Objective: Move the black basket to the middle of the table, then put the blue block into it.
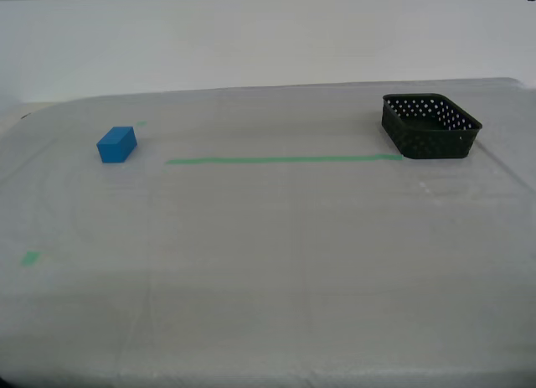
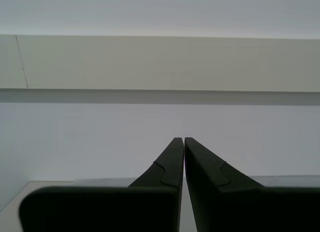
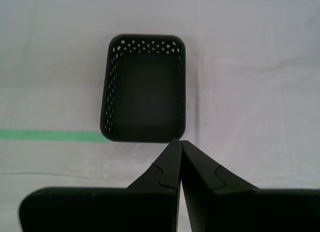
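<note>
Closed tight, jaws meeting at the tips and holding nothing, my first gripper [image 3: 180,142] hangs above the black basket [image 3: 144,89] in the first wrist view. The basket stands empty on the table [image 3: 260,81], its near wall just ahead of the fingertips, with the end of a green tape line [image 3: 50,135] running up to one corner.

Second wrist view: my second gripper [image 2: 184,139] is likewise pressed shut and empty, aimed at a pale wall [image 2: 160,61] with only a sliver of table edge below.

Exterior view: only small dark bits of the arms appear, at the picture's edges. The basket [image 1: 431,126] sits far toward the exterior view's right, at the end of the tape line [image 1: 285,160], well away from the table's middle. The blue block [image 1: 116,144] rests well apart, toward the exterior view's left.

Judging by its thin perforated walls, the basket is probably light, fairly stiff plastic that would slide easily on the wrinkled cover [image 1: 268,279]. A pinch over one wall at mid-length looks the surest hold. The block looks solid and rigid, best gripped across its flat faces.
</note>
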Controlling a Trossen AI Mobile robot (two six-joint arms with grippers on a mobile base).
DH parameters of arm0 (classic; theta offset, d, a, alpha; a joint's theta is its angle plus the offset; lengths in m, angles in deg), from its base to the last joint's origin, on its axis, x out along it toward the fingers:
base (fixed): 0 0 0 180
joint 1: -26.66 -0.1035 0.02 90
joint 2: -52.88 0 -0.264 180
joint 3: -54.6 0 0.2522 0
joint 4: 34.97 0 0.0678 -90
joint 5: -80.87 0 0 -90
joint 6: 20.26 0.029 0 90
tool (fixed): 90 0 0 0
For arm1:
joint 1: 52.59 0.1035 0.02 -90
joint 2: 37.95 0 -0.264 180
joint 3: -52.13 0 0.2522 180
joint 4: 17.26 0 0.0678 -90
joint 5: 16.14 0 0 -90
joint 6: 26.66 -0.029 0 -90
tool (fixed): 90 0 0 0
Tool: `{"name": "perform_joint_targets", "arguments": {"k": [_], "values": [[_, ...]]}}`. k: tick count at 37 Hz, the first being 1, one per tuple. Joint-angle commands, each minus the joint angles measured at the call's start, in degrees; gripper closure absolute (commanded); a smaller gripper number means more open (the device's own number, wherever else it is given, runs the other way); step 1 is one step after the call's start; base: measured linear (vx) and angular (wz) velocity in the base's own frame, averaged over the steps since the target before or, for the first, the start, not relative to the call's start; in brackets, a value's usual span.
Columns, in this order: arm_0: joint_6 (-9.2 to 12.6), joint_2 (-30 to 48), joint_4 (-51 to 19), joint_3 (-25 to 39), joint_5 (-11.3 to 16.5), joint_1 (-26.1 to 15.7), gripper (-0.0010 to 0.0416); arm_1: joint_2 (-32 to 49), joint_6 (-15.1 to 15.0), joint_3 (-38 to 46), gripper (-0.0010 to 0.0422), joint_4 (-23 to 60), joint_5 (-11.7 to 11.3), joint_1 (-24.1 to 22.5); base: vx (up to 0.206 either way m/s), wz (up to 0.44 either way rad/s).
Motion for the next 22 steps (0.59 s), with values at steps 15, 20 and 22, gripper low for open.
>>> {"name": "perform_joint_targets", "arguments": {"k": [15, 20, 22], "values": [[-2.8, 13.0, -15.1, 18.1, 1.5, 1.6, 0.0407, 0.0, -0.1, 0.0, 0.0412, -0.2, 0.0, 0.0, 0.000, 0.000], [-3.0, 15.7, -17.0, 21.7, 2.1, 1.9, 0.0407, 0.0, -0.1, 0.0, 0.0412, -0.2, 0.0, 0.0, 0.000, 0.000], [-3.1, 16.9, -17.3, 22.8, 2.2, 1.9, 0.0407, 0.0, -0.1, 0.0, 0.0412, -0.2, 0.0, 0.0, 0.000, 0.000]]}}
